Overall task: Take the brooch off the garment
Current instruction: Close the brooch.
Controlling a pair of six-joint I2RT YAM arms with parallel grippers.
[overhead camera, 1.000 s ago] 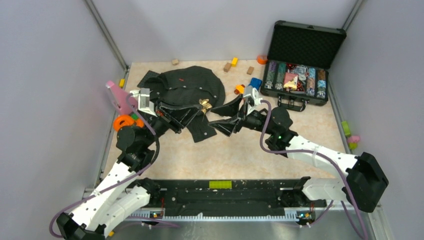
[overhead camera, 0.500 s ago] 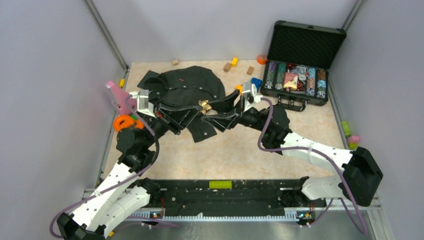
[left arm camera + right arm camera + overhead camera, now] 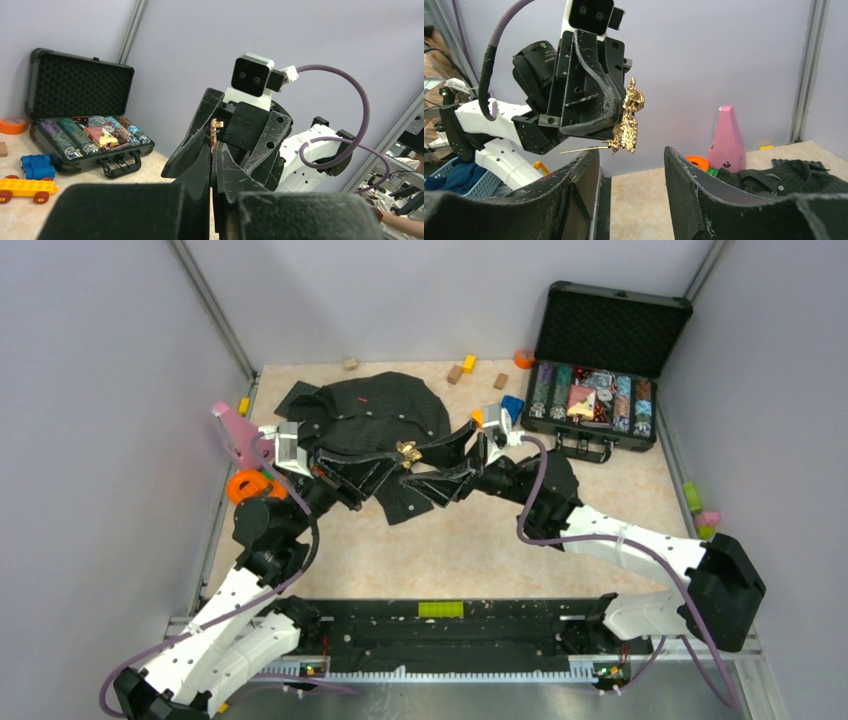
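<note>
Your spread right claw [image 3: 422, 466] has reached the brooch [image 3: 408, 451], pinched in your left claw [image 3: 398, 456] over the garment [image 3: 385, 410].

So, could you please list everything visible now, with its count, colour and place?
brooch: one, gold, held in the air between the arms, no cloth on it
garment: one, near-black, crumpled at the far left of the table
case: one, black, open, far right, chips inside
wooden blocks: three, tan, along the far edge
tape roll: one, orange, left of the case
blue brick: one, blue, near the case's front left corner
pink cone: one, pink, left edge
orange ring: one, orange, beside the cone
table: one, beige
left gripper: jaws shut on the brooch
right gripper: jaws open, facing the brooch
</note>
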